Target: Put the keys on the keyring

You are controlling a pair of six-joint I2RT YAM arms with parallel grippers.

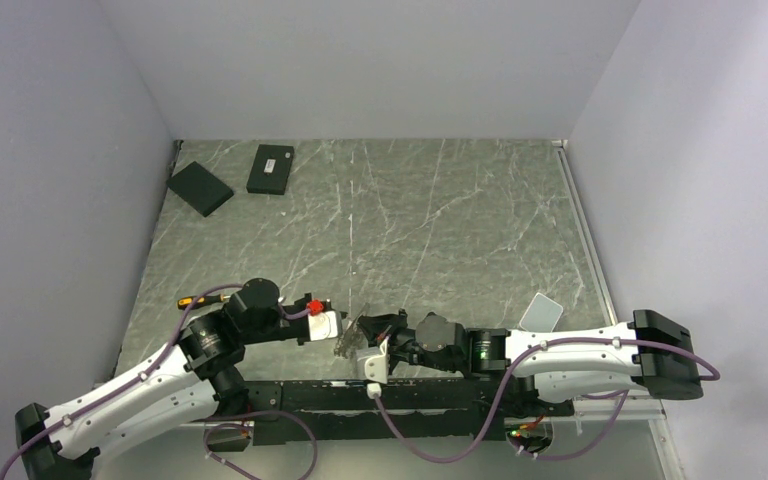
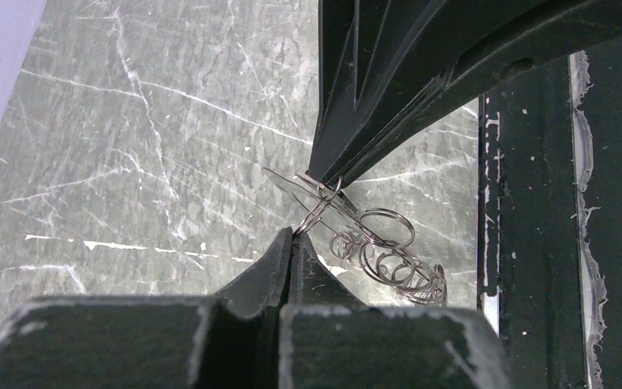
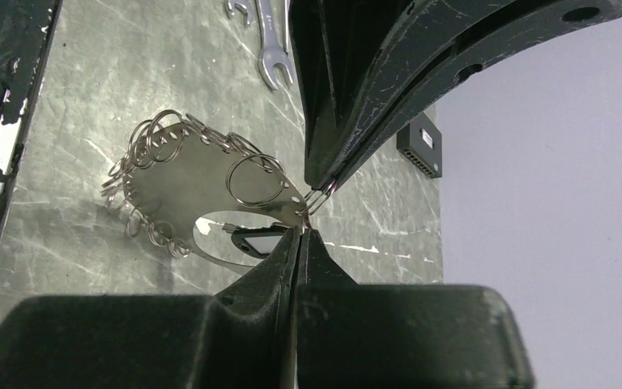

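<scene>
We're tight on the counter (image 1: 440, 220)'s near edge, with the black rail (image 2: 526, 243) just beside us. Open marble runs beyond to the black boxes (image 1: 200, 188) at the far left corner. Left jaws and right jaws are both fully closed, tip to tip, nipping one wire loop of the keyring (image 3: 186, 174). The right wrist view shows its shiny flat face fringed with loops, plus wrenches (image 3: 274, 57). The left wrist view catches only its edge and dangling loops. Its long axis slants from the pinch toward the rail.
</scene>
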